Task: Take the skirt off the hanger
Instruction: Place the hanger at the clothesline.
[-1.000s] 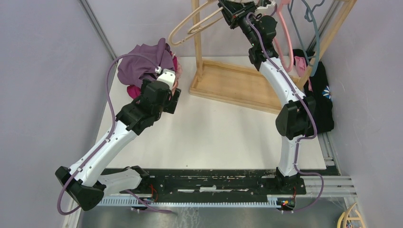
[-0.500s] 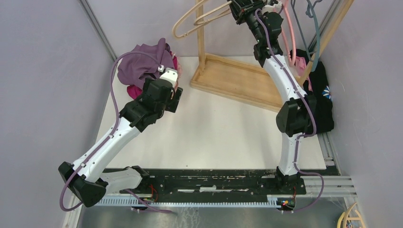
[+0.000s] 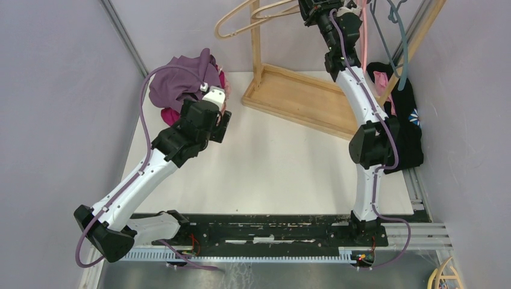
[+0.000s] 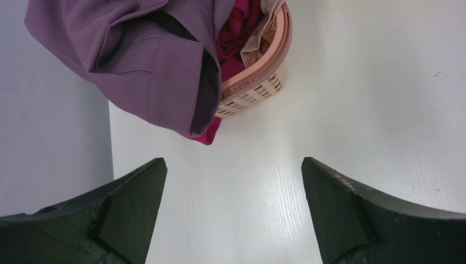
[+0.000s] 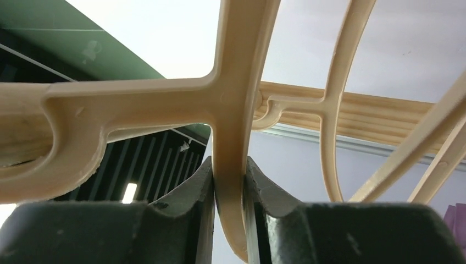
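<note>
**Right gripper (image 5: 228, 181): opening around hanger stem; skirt off, at far-left corner**

Starting to open around the upright stem of the beige hanger (image 5: 236, 93), just below its crossbar. Held high, at the top of the wooden rack (image 3: 301, 102). No cloth visible on the hanger in either view. Second beige hanger (image 5: 335, 82) just behind, not gripped.

Left gripper (image 4: 233, 187): spread fully apart, holding nothing, hovering above the table (image 4: 357, 110) near its far-left corner.

Skirt (image 4: 137, 49): taken to be the purple cloth heaped over the pink basket (image 4: 258, 88) at that corner, with a seamed fold spilling past the rim towards the table. Magenta cloth underneath, identity unclear.

Handling, as judged:
- Soft, limp and light, so likely to sag and trail when lifted.
- Matte weave, probably not slippery.
- Not fragile.
- Best taken at the thick seamed fold nearest the left gripper, pinching several layers at once.
- Keep off the basket rim.
- Hanger by contrast rigid and smooth, apt to pivot in a narrow pinch.

Surface and room:
- White, flat, matte table.
- Grey walls (image 3: 60, 90) close on left and right.
- Rack base along the far edge.
- Pink hanger (image 3: 364, 36) and blue-grey hanger (image 3: 402, 42) on the rack's right side.
- Dark garment (image 3: 413, 126) at the right edge.
</note>
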`<state>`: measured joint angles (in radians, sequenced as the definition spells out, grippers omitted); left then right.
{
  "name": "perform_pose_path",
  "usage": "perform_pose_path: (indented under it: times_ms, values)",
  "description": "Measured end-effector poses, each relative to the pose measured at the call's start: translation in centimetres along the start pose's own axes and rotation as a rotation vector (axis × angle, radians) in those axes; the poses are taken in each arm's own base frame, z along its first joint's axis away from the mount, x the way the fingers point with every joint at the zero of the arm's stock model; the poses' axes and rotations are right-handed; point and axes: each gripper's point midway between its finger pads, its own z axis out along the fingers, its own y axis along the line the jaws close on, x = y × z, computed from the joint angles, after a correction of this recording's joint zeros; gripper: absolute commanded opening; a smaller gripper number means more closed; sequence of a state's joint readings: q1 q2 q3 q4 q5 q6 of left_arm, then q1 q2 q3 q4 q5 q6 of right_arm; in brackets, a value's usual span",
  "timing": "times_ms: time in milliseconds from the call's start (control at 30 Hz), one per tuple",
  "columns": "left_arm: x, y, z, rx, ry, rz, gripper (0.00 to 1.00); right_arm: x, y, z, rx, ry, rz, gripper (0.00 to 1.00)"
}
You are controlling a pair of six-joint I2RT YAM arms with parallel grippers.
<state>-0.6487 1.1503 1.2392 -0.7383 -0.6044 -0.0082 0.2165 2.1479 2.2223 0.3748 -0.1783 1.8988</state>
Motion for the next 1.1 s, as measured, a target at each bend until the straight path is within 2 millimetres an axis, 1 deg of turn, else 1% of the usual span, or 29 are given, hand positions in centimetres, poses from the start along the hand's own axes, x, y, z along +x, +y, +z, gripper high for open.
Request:
perform_pose_path:
  times_ms: [133,233,267,300,400,533,767,933,1100]
  values:
    - [0.1,0.0,0.0,0.0,0.005,-0.001,0.99,-0.1,0.7,0.1,-0.009,-0.001,-0.022,0.5]
    - [0.2,-0.1,-0.1,0.002,0.009,0.001,0.99,-0.4,1.3,0.1,-0.025,-0.006,-0.074,0.59]
    - [0.3,-0.1,-0.1,0.003,0.01,0.002,0.99,-0.6,1.5,0.1,-0.029,-0.01,-0.092,0.6]
    - [0.3,-0.1,-0.1,0.003,0.011,0.003,0.99,-0.7,1.6,0.1,-0.034,-0.013,-0.104,0.61]
    - [0.3,-0.2,-0.2,0.005,0.01,0.004,0.99,-1.0,1.5,0.1,-0.036,-0.016,-0.142,0.71]
    - [0.3,-0.2,-0.3,0.008,0.005,0.001,0.99,-0.9,0.9,-0.5,-0.022,-0.016,-0.171,0.75]
    - [1.6,-0.1,-0.6,0.012,0.013,0.007,0.99,-0.8,-1.3,-3.9,0.095,-0.035,-0.251,0.83]
    - [1.7,0.1,-0.9,0.014,0.005,0.003,0.99,-0.7,-2.3,-5.2,0.169,-0.032,-0.344,0.84]
    - [2.3,0.1,-1.1,0.019,0.001,0.002,1.0,-0.6,-2.7,-6.8,0.248,-0.028,-0.443,0.84]
